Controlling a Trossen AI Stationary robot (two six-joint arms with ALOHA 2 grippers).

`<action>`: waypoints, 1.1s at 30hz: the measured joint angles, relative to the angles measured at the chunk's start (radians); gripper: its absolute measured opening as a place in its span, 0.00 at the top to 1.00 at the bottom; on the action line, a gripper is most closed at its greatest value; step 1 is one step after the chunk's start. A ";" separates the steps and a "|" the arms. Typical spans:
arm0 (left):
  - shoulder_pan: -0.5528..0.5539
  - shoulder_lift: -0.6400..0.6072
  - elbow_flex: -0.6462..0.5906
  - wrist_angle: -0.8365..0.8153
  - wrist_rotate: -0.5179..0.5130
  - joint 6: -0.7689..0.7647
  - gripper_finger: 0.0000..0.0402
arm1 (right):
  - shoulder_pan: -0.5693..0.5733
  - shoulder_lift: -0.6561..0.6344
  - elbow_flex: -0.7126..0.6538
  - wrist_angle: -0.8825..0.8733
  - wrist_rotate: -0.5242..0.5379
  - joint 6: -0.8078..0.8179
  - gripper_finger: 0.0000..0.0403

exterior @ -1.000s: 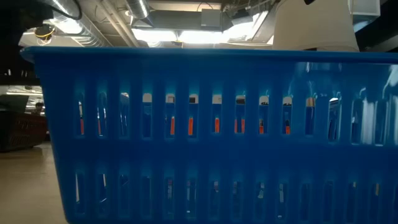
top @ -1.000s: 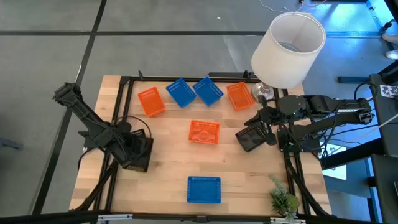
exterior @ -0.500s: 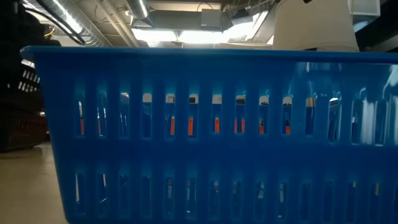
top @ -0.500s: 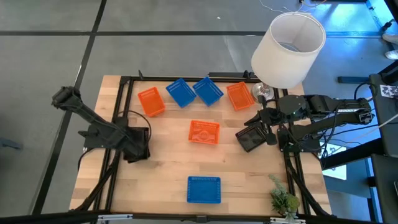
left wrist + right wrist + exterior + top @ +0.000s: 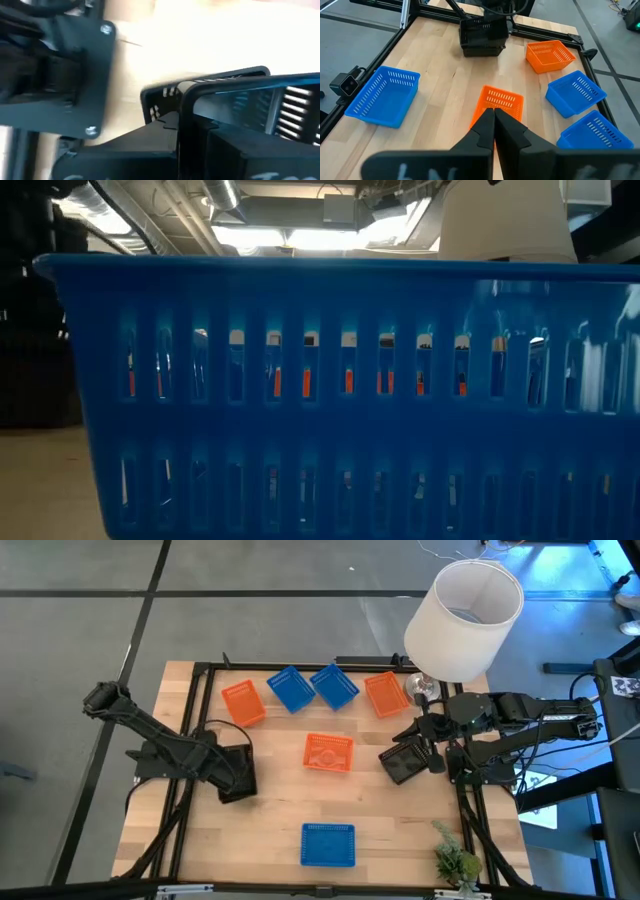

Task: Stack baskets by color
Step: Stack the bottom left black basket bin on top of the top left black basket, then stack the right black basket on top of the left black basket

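left gripper (image 5: 240,778) fingers pinching black basket (image 5: 236,775), lowering it onto second black basket at bench (image 5: 280,830) 9 o'clock edge | right gripper (image 5: 432,752) fingers pressed together, waiting | black stack pending

Robotics lab or workshop: wooden bench (image 5: 380,830) in black metal framing (image 5: 300,665), grey tiled floor (image 5: 80,630), exposed ceiling ducts (image 5: 190,210), strip lighting (image 5: 270,238), loose cabling (image 5: 545,775).

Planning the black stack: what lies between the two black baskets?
Nothing sits between the held black basket and the black basket beneath it, left wrist view.
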 joint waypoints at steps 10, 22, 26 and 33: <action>0.014 -0.001 -0.051 0.137 0.027 -0.006 0.98 | 0.000 0.000 0.000 -0.001 0.000 0.000 0.97; 0.064 -0.001 -0.027 0.157 0.126 0.070 0.82 | 0.000 0.000 0.000 -0.001 0.000 0.004 0.97; 0.064 -0.001 0.048 0.073 0.057 0.121 0.83 | 0.000 0.000 0.000 0.003 0.000 0.008 0.97; 0.063 -0.001 0.218 0.003 -0.100 0.462 0.83 | 0.000 0.002 0.000 0.019 -0.058 0.010 0.97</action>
